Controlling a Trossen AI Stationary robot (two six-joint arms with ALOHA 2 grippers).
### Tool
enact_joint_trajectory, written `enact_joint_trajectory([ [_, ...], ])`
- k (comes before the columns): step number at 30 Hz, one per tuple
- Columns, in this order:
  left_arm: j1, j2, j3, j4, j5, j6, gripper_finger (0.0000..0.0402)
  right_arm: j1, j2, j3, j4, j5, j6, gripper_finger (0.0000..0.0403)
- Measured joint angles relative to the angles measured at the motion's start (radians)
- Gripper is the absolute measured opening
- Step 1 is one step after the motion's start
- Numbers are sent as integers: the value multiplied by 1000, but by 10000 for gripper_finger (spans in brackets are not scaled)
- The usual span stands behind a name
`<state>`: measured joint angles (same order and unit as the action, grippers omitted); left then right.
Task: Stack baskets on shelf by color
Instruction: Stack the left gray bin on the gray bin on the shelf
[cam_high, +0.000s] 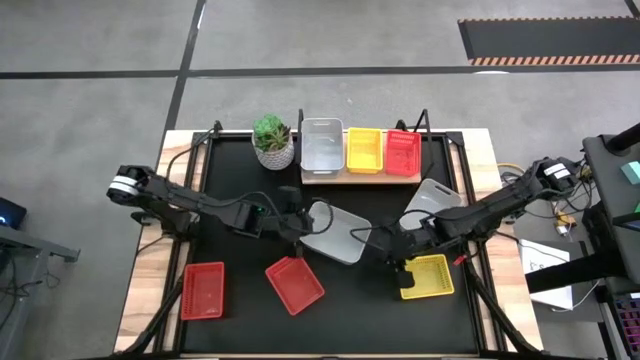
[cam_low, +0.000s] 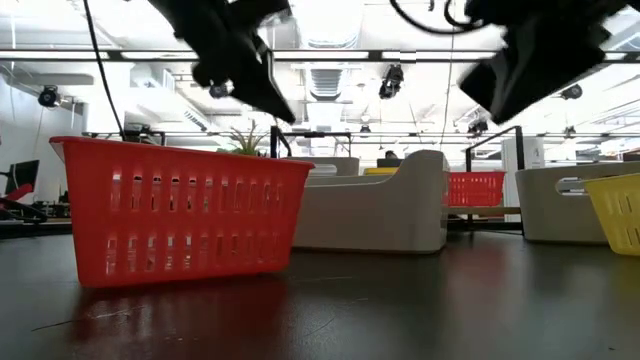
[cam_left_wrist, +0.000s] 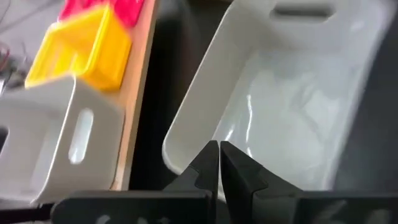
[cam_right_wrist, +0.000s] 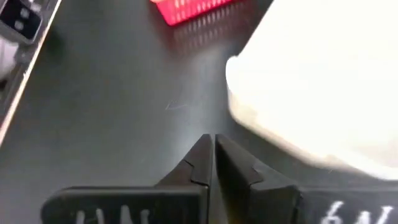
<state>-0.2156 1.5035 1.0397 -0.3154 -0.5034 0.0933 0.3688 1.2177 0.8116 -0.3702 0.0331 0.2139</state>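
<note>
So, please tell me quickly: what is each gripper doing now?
Left gripper: shut, empty, by the white basket.
Right gripper: shut, holding nothing.

This is a robotics lab or test hall in an industrial-style building. The low view shows an open ceiling (cam_low: 330, 60) with exposed ducts, strip lights and cameras. From above, a grey concrete floor (cam_high: 90, 60) with dark seams and a hazard-striped mat (cam_high: 550, 40) surrounds the tabletop (cam_high: 145, 290), with cables and equipment beside it.
</note>
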Motion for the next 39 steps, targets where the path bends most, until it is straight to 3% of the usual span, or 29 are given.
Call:
enact_joint_trajectory([
  [3, -57, -29, -1, 46, 0, 5, 0, -12, 24, 72, -56, -4, -136, 33],
  [13, -191, -100, -16, 132, -8, 25, 0, -105, 220, 339, -406, -8, -467, 162],
  [20, -213, -115, -16, 150, -30, 38, 0, -177, 348, 410, -436, -8, -644, 195],
  [26, -218, -118, -17, 149, -31, 85, 0, -219, 410, 410, -440, -71, -715, 162],
  [33, -220, -166, -25, 148, -38, 151, 0, -220, 441, 410, -439, -120, -726, 29],
  [39, -220, -268, -69, 143, -138, 176, 0, -175, 427, 430, -444, -117, -583, 10],
])
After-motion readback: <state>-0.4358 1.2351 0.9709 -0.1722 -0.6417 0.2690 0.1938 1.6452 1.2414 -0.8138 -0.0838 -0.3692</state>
